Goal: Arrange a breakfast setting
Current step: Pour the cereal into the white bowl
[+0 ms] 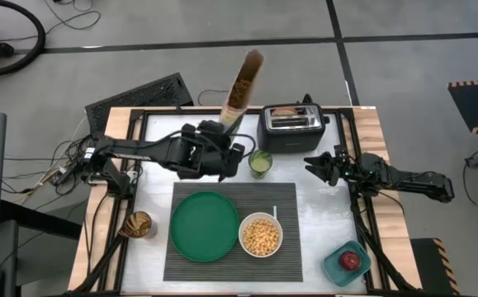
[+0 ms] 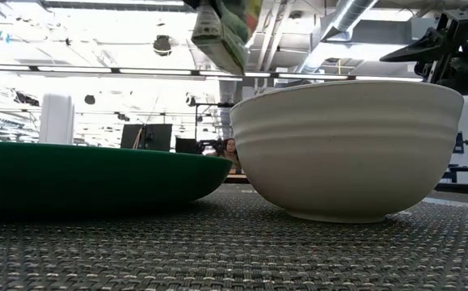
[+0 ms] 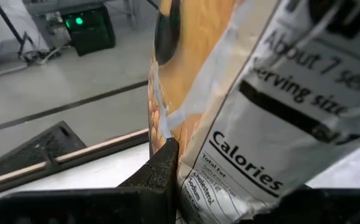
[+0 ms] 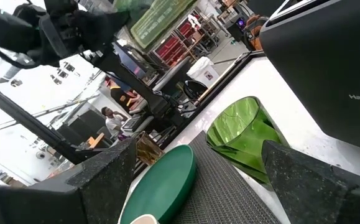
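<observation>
My left gripper (image 1: 224, 139) is shut on a tall cereal bag (image 1: 243, 82) at the table's far side, left of the black toaster (image 1: 292, 125). The bag's lower end shows at the top of the low view (image 2: 221, 28). The dark ribbed placemat (image 1: 292, 260) carries the green plate (image 1: 204, 225) and the white bowl (image 1: 260, 250) of yellow cereal pieces (image 1: 260, 234). The red apple (image 1: 350, 260) lies in the teal container. Something tan (image 1: 286, 111) sits in the toaster's slots. My right gripper (image 1: 317, 165) is open and empty, right of a green cup (image 1: 260, 162). My left gripper pinches the cereal bag near its lower end, between its two fingers. One fingertip (image 3: 162, 165) lies on the edge beside the nutrition panel (image 3: 229, 168); the other is hidden behind the bag. The bag is lifted clear of the table, its top end leaning toward the far edge.
The green cup (image 4: 242, 134) stands between the two grippers, just beyond the placemat's far edge. A jar (image 1: 138, 223) stands at the placemat's left. The teal container (image 1: 338, 268) sits at the near right corner. The toaster is close behind my right gripper.
</observation>
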Tool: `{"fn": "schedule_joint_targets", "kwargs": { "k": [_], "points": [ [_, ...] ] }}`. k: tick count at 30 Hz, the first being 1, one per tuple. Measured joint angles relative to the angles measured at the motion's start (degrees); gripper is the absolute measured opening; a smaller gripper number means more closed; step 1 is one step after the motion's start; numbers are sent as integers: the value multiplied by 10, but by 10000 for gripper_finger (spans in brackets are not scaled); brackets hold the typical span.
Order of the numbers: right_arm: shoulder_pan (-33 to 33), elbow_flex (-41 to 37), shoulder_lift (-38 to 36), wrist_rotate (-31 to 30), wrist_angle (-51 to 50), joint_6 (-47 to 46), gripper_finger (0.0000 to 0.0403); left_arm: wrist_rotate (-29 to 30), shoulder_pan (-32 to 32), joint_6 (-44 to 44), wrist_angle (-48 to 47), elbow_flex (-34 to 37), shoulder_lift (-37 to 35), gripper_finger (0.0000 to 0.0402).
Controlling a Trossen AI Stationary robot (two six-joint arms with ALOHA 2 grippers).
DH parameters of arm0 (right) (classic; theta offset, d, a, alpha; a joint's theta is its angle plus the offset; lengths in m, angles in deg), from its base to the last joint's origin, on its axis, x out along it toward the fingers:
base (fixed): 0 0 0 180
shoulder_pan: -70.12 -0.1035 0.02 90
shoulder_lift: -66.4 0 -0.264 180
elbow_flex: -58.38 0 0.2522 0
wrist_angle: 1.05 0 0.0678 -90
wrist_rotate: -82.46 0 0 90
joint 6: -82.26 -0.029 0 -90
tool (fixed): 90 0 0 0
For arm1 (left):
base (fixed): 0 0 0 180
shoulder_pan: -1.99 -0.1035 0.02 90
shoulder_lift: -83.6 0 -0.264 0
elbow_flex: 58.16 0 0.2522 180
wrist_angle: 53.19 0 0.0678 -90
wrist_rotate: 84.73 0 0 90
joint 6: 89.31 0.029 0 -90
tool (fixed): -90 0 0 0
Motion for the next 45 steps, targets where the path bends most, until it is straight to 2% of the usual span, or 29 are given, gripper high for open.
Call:
{"fn": "schedule_joint_targets", "kwargs": {
  "k": [4,9,18,21,25,27,31,39,42,45],
  "points": [
    [0,0,0,0,0,0,373,-18,-25,1,34,0,-4,76],
    [0,0,0,0,0,4,373,-29,-52,69,78,-1,-12,76],
    [0,0,0,0,0,5,373,-119,-146,116,89,0,-10,76],
    [0,0,0,0,0,5,373,-151,-179,162,158,16,-10,76],
    [0,0,0,0,0,2,373,-236,-234,207,267,88,-22,76],
    [0,0,0,0,0,0,373,-241,-253,215,306,129,-33,76],
    [0,0,0,-1,0,-1,373,-197,-268,217,361,215,-70,76],
    [0,0,0,-1,0,0,373,-188,-261,210,614,443,-150,76],
    [0,0,0,-2,0,0,373,-142,-244,194,681,515,-160,76],
    [0,0,2,-3,0,0,373,-103,-223,171,709,562,-161,76]
  ]
}}
